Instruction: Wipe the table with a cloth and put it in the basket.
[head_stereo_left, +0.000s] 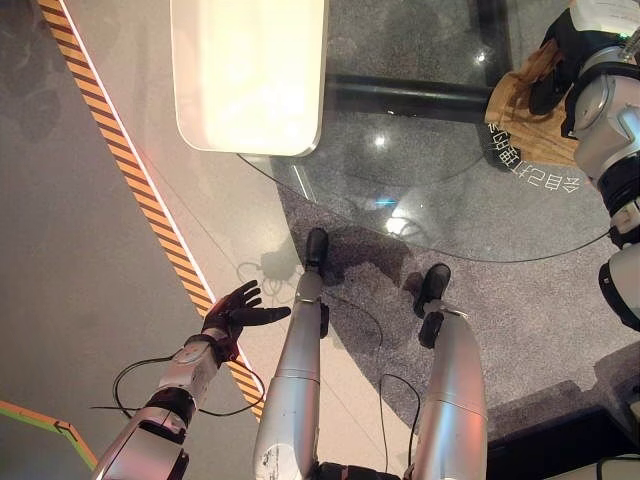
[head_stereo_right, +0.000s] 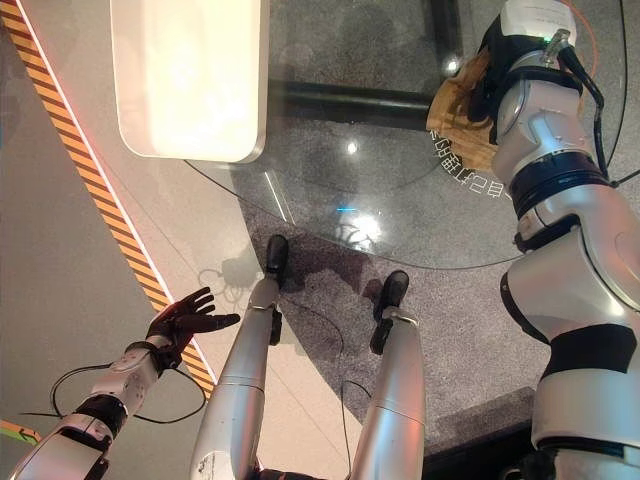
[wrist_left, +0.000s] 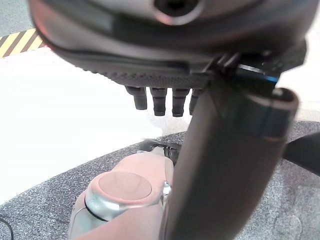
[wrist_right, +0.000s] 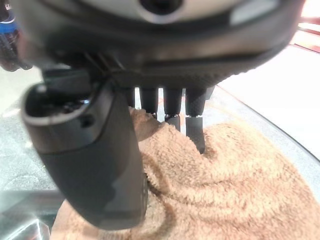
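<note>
A tan terry cloth (head_stereo_left: 530, 135) lies bunched on the round glass table (head_stereo_left: 420, 200), near its far right rim. My right hand (head_stereo_left: 548, 88) rests on top of the cloth. In the right wrist view its fingers (wrist_right: 196, 125) reach fairly straight down and press into the cloth's (wrist_right: 240, 190) pile, with the thumb beside them, so the hand is open. My left hand (head_stereo_left: 238, 315) hangs low at the left over the floor, away from the table, fingers spread and holding nothing. Its fingers (wrist_left: 160, 100) show straight in the left wrist view too.
A white rounded-corner slab (head_stereo_left: 250, 70) overlaps the glass table's far left part. A black bar (head_stereo_left: 400, 95) runs beneath the glass. An orange and black striped line (head_stereo_left: 150, 200) crosses the floor at the left. Printed characters (head_stereo_left: 535, 170) sit on the glass beside the cloth.
</note>
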